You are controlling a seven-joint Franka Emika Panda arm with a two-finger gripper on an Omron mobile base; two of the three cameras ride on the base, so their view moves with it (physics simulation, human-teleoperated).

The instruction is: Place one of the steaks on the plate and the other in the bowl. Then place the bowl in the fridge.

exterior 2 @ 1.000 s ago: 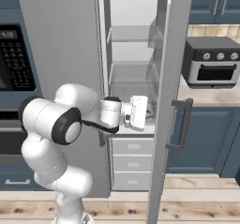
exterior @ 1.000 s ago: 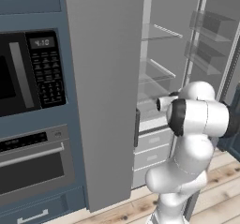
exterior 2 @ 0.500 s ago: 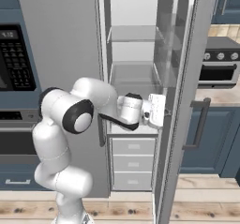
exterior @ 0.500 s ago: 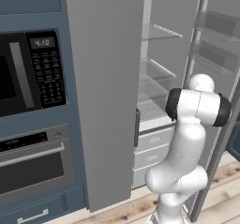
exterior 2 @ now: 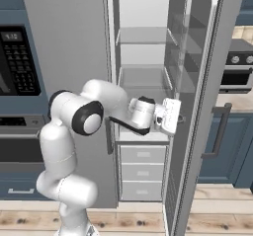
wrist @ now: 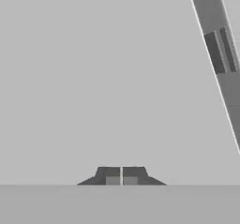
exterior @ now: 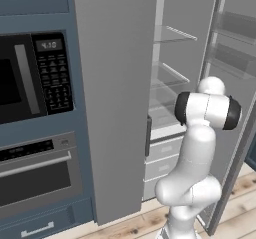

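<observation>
Against the inside of the open fridge door [exterior 2: 197, 106] I have the gripper [wrist: 121, 175], its fingertips pressed together with nothing between them. I see the fridge [exterior: 170, 83] standing open ahead, bare glass shelves [exterior 2: 143, 77] over white drawers [exterior 2: 142, 172].

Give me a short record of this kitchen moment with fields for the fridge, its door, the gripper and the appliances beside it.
fridge: tall grey metallic refrigerator, right compartment open, clear shelves and white drawers inside
open door: swung out on the right, with door bins on its inner side
gripper: two dark fingertips closed together, holding nothing, facing a plain grey surface; hand sits against the door's inner side
shelves: no bowl or food seen on them
left of fridge: black built-in microwave above a stainless-steel oven
</observation>
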